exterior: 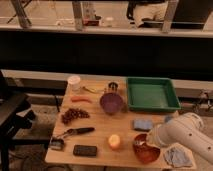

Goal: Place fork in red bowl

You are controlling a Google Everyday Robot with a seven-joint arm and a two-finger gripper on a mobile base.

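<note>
Wooden table filled the scene you were working in. You would have found the fork lying at the red bowl's rim, directly under your gripper, whose grip state could not be told. Just beyond the gripper lay a blue sponge; farther off stood the purple bowl and the green tray.

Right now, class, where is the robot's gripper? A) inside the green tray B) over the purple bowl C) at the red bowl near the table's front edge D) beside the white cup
C: the gripper sits at the rim of the red bowl at the table's front edge, well away from the green tray, the purple bowl and the white cup.
</note>
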